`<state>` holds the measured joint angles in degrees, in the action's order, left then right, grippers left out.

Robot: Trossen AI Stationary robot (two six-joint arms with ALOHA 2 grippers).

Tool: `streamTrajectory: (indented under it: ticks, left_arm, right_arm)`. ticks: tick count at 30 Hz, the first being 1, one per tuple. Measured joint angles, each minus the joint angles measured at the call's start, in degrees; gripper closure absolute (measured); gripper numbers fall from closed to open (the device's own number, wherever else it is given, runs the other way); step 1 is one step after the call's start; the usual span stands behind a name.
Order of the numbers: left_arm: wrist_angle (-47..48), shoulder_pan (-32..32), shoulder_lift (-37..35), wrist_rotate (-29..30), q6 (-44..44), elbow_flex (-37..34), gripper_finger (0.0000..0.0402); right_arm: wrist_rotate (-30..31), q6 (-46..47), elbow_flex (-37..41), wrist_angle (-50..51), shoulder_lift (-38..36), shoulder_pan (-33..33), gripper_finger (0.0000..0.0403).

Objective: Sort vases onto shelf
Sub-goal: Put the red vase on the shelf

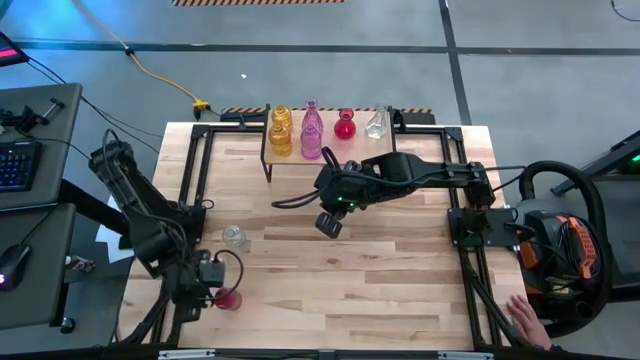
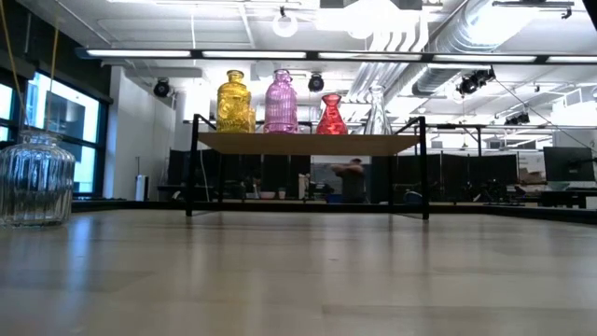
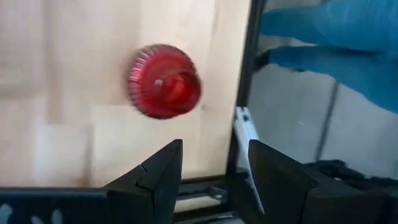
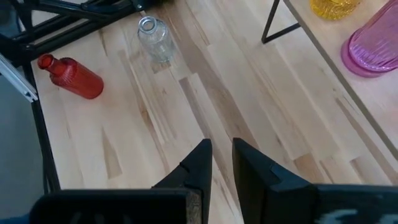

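So the shelf (image 1: 340, 152) sits at 12 o'clock on the worktop (image 1: 380, 280), and there's a row along it: yellow vases (image 1: 281, 130), pink vases (image 1: 312, 131), a red vase (image 1: 345, 125) and a clear vase (image 1: 376, 123) (in the low view the yellow looks like two, one behind the other).

Two are off the shelf. A second clear vase (image 1: 234, 237) stands upright around 9 o'clock, and a second red vase (image 1: 229, 298) stands upright near 8 o'clock, close to the worktop's edge.

The left gripper (image 1: 207, 274) hangs just beside that upright red one, fingers (image 3: 163, 171) spread apart, holding nothing. The right gripper (image 1: 329, 223) is near the middle of the worktop, just in front of the shelf, fingers (image 4: 196, 165) nearly together with only a narrow gap and nothing between them.
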<state>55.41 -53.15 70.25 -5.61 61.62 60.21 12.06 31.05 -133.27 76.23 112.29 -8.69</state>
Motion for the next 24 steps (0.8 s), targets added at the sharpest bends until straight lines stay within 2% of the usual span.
streamTrajectory:
  ticks: [4, 9, 17, 24]
  left_arm:
    - [2.68, 0.04, -0.03, 3.64, -1.24, 4.12, 0.0227]
    - [2.94, -0.13, 1.90, 6.31, -2.44, 4.39, 0.0227]
    - [2.40, -0.13, 7.69, 6.34, -5.39, 4.37, 0.0227]
    - [1.11, -0.62, 9.22, 6.04, -5.08, 4.37, 0.0227]
  right_arm:
    - [1.44, 0.01, 0.00, 0.00, 0.00, 0.00, 0.0359]
    - [1.46, 0.00, 0.00, 0.00, 0.00, 0.00, 0.0359]
    - [1.46, -0.01, 0.00, 0.24, 0.00, 0.02, 0.0359]
    - [1.46, -0.46, 0.00, 0.24, 0.00, 0.00, 0.0359]
